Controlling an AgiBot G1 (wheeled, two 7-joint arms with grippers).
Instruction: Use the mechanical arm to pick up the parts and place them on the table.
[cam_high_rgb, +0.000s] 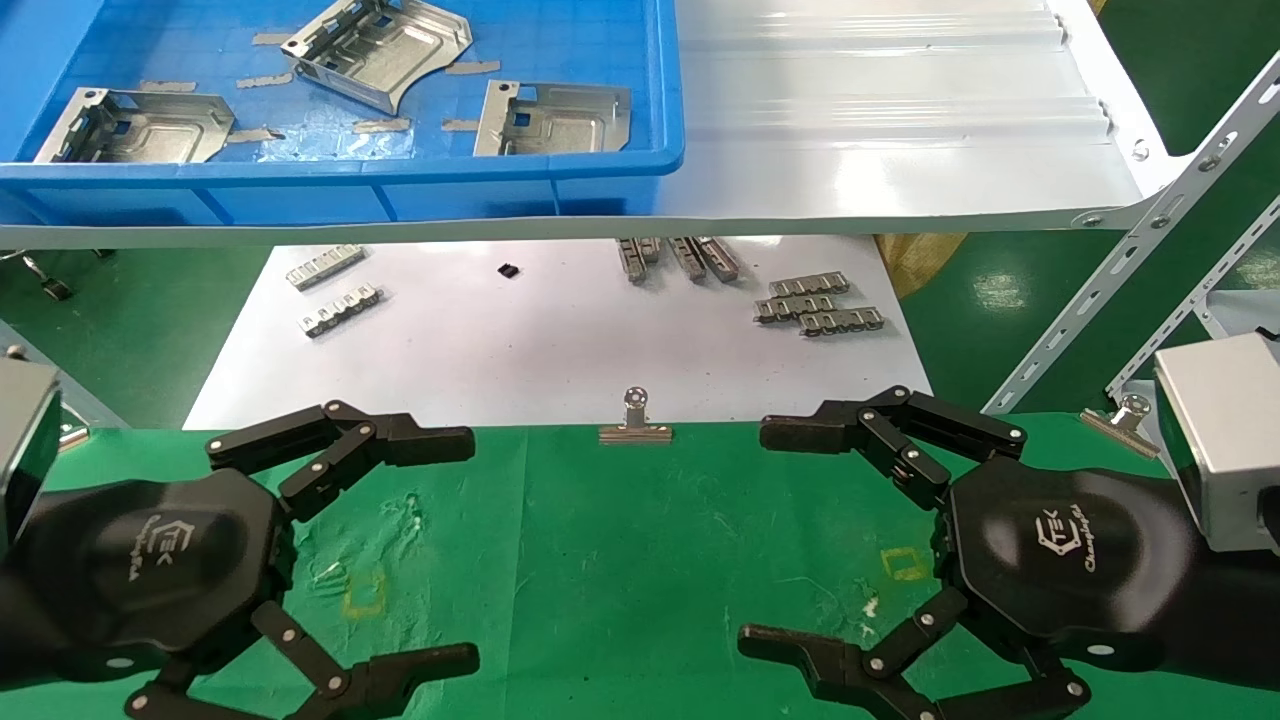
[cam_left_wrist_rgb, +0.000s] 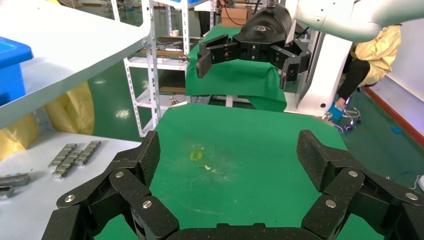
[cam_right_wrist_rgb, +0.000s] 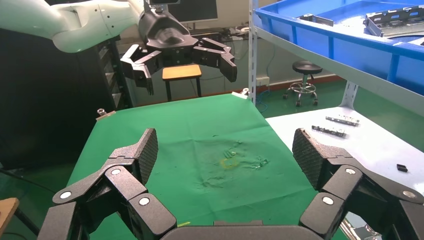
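While wrist views show fewer, parts (cam_high_rgb: 380, 45) fill head view.

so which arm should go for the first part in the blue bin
Probably the left. Both grippers, left and right, hover open and empty over the green table, but the parts lie in the blue bin on the robot's left.
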